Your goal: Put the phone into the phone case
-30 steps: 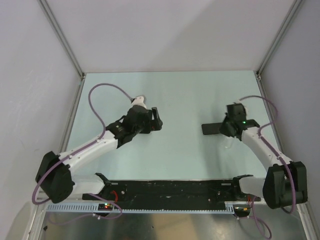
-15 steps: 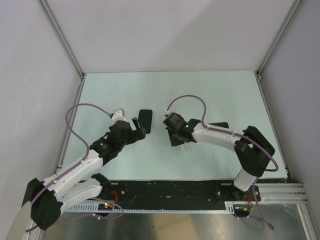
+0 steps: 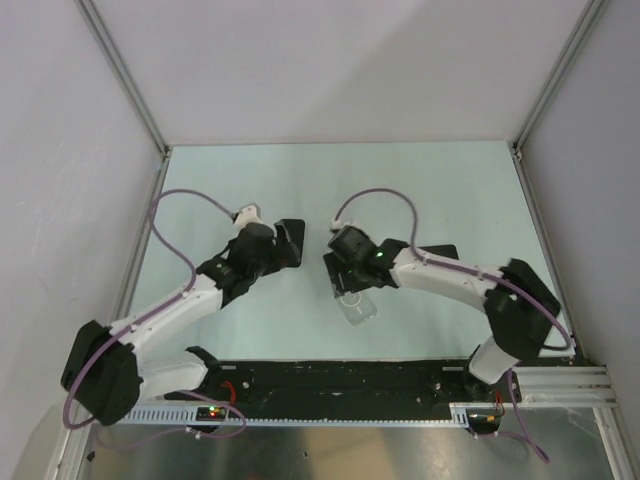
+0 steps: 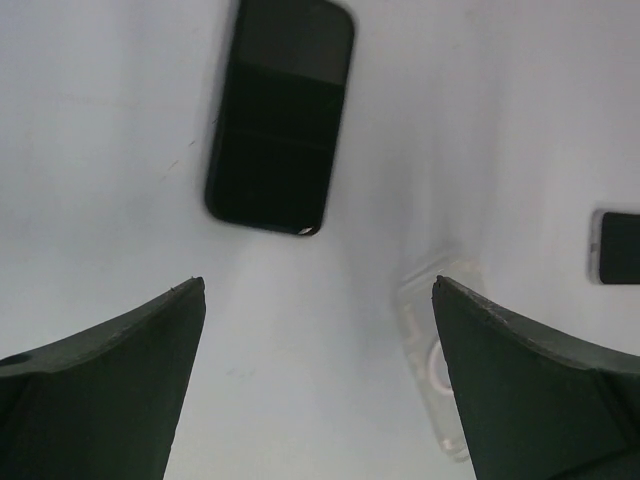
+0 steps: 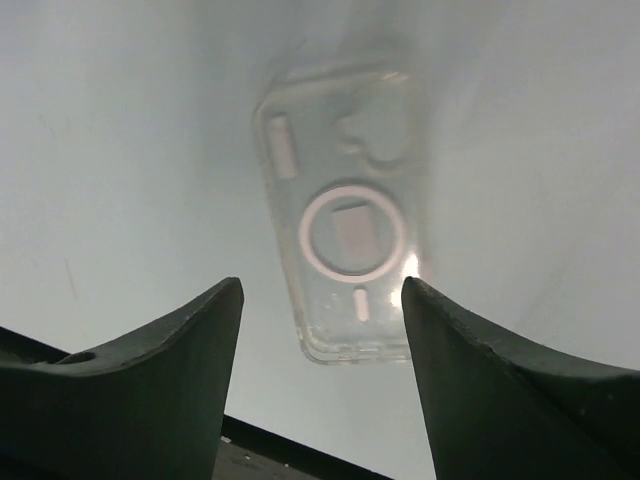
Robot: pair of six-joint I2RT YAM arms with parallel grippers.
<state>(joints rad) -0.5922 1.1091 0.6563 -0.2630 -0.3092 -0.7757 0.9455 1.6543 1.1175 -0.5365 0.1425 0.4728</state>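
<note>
The black phone (image 3: 293, 236) lies flat on the pale table, screen dark; in the left wrist view the phone (image 4: 280, 115) sits ahead of my fingers. My left gripper (image 3: 278, 256) (image 4: 318, 290) is open and empty, just short of the phone's near end. The clear phone case (image 3: 358, 307) (image 5: 345, 250) lies on the table, inside up, with a ring on its back wall. My right gripper (image 3: 350, 283) (image 5: 322, 285) hovers open over the case's near end and touches nothing. The case (image 4: 435, 350) also shows beside my left gripper's right finger.
A second dark flat object (image 3: 440, 253) (image 4: 618, 247) lies to the right, partly under the right forearm. A black rail (image 3: 340, 380) runs along the table's near edge. Grey walls close in the left, right and far sides.
My right gripper has opened and let go of the clear case, which now lies on the table. My left gripper has moved closer to the phone.
</note>
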